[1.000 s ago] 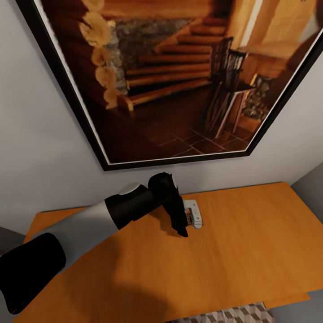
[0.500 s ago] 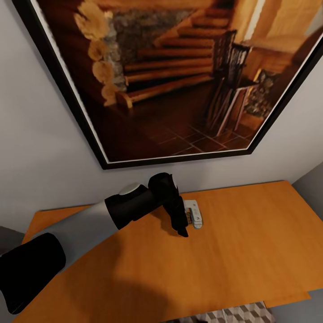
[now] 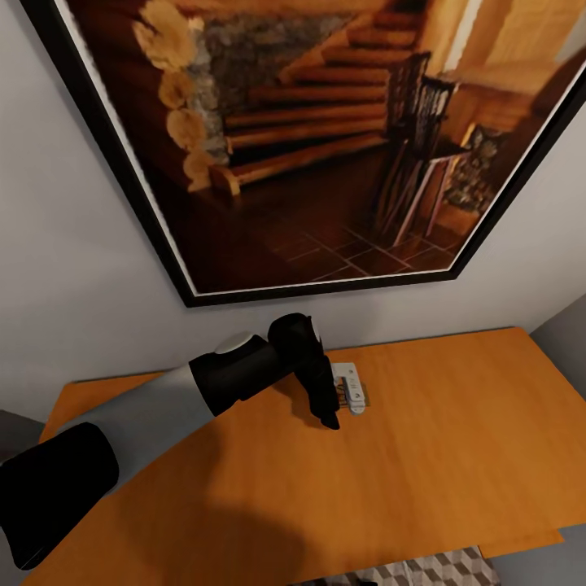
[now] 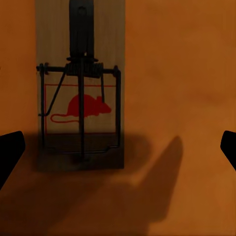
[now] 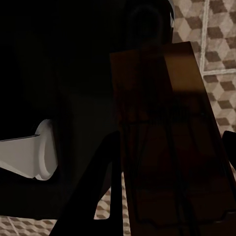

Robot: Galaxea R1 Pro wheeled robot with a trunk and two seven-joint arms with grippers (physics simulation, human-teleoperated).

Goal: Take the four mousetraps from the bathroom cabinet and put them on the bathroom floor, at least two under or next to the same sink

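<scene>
Your left gripper [image 4: 118, 147] hovers, jaws wide open, over the small flat wooden mousetrap [image 3: 352, 390] near the orange-brown cabinet top's [image 3: 456, 439] back edge. It looks light and stiff; pinch its long edges. The right gripper's jaws grip another mousetrap [image 5: 167, 142].

One mousetrap [image 3: 352, 389] lies flat on the cabinet's [image 3: 456, 439] orange-brown wooden top

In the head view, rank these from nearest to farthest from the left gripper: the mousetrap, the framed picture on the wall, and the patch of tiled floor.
From the left gripper:
1. Mousetrap, right beside the fingers on the cabinet top.
2. Framed picture, on the wall behind the cabinet.
3. Tiled floor, past the cabinet's front edge.
</scene>
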